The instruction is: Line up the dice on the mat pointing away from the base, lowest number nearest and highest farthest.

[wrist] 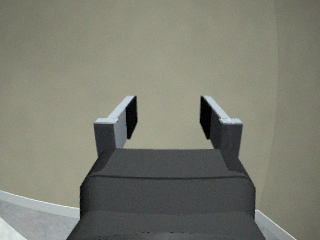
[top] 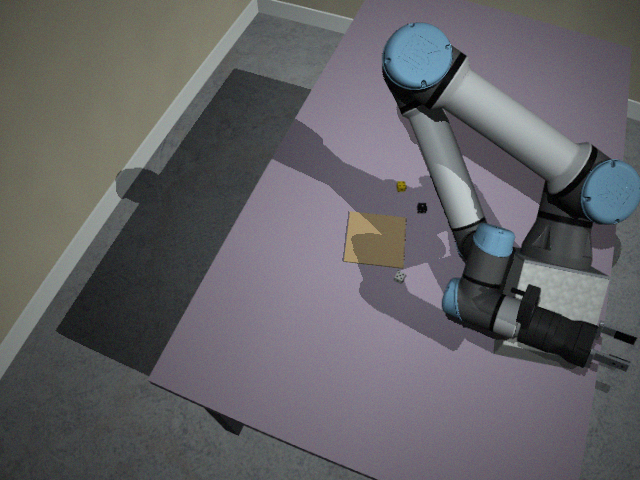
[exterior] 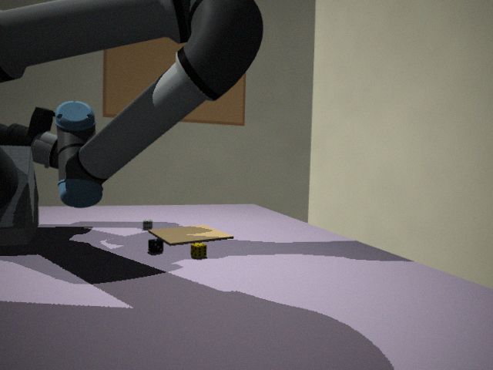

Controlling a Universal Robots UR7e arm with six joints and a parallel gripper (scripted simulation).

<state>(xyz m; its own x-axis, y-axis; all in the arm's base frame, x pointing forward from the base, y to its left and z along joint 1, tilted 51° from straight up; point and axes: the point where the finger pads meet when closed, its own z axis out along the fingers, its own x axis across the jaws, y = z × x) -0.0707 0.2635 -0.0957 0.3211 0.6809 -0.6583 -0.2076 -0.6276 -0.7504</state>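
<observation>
A tan square mat (top: 377, 248) (exterior: 179, 235) lies flat on the table, partly in the arm's shadow. A yellow die (top: 401, 186) (exterior: 198, 250) and a black die (top: 421, 207) (exterior: 155, 246) stand on the table beside the mat, off it. A white die (top: 399, 276) (exterior: 147, 224) lies just off the mat at the opposite side, close to its corner. The numbers on top are too small to read surely. My gripper (top: 626, 351) (wrist: 168, 109) is open and empty, far from the dice and mat, pointing sideways past the table edge near the base. Its fingers are hidden in the exterior view.
The robot's base (top: 558, 237) stands on the table at the right in the top view, with a whitish block (top: 566, 291) beside it. The forearm (top: 444, 165) passes above the table near the black die. The wall (wrist: 165, 50) fills most of the wrist view.
</observation>
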